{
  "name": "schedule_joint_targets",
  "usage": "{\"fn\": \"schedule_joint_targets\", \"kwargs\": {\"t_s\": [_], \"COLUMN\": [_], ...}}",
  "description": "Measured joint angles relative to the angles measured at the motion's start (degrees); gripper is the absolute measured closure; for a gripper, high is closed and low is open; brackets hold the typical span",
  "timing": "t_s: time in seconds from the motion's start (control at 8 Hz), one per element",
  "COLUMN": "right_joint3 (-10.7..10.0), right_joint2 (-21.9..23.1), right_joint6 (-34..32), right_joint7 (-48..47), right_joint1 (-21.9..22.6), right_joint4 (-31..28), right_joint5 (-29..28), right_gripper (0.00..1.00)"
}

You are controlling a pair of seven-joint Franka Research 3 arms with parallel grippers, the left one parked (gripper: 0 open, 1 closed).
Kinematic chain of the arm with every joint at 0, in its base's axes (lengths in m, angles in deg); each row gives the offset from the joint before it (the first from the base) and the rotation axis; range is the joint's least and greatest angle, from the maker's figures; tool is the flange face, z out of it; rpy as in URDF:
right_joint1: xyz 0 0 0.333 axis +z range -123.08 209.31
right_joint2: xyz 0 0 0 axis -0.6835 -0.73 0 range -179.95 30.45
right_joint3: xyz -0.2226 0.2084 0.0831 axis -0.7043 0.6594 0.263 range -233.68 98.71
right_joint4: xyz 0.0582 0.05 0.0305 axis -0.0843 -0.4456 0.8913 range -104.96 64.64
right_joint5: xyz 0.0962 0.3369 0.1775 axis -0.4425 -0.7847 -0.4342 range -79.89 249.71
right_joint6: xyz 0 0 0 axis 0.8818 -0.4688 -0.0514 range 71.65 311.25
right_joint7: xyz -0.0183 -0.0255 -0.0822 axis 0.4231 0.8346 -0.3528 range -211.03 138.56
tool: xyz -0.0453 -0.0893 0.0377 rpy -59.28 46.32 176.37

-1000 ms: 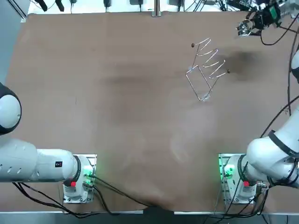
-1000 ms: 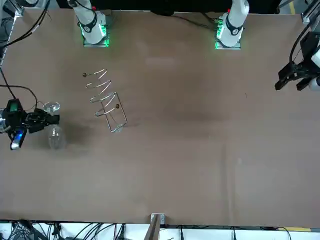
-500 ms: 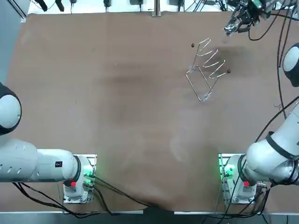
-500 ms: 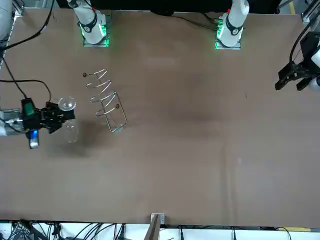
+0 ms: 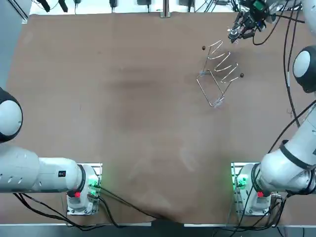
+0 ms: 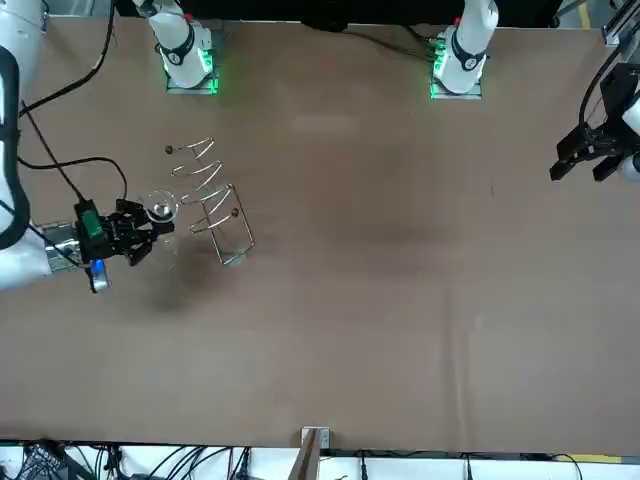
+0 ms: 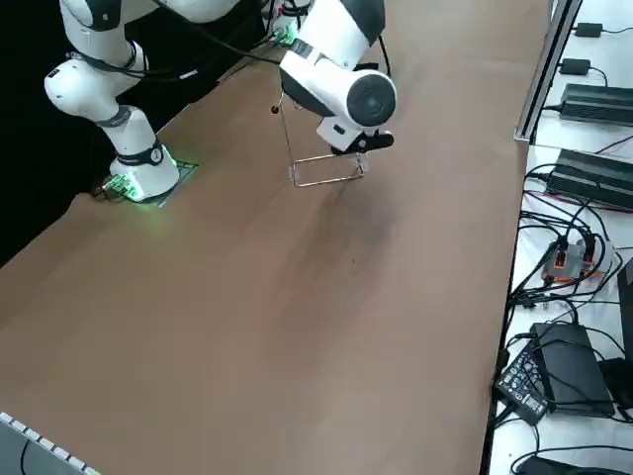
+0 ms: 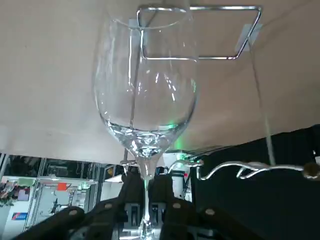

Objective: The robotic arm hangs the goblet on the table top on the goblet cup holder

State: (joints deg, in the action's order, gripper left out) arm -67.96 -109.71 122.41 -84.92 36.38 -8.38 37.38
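End effector (image 6: 140,228) of the right arm, at the front view's left, fingers clamped on the stem of a clear goblet (image 6: 160,212) held above the brown worktop (image 6: 400,300). Just right of the glass stands the wire goblet cup holder (image 6: 212,200).

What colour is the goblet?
Clear, see-through goblet, best in right wrist view, held by right gripper near holder.

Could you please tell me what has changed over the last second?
The right end effector, still clamping the goblet by its stem, carried it toward the robot's left, up close beside the wire cup holder. The holder itself stayed put.
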Motion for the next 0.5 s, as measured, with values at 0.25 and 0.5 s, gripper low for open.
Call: {"fn": "schedule_joint_targets", "kwargs": {"t_s": [0.25, 0.5], "right_joint3": [0.00, -0.04], "right_joint2": [0.00, 0.00], "right_joint6": [0.33, 0.36], "right_joint7": [-1.80, -2.01], "right_joint1": [2.03, 2.53], "right_joint4": [-0.12, -0.84], "right_joint5": [0.09, 0.57], "right_gripper": [0.91, 0.91]}}
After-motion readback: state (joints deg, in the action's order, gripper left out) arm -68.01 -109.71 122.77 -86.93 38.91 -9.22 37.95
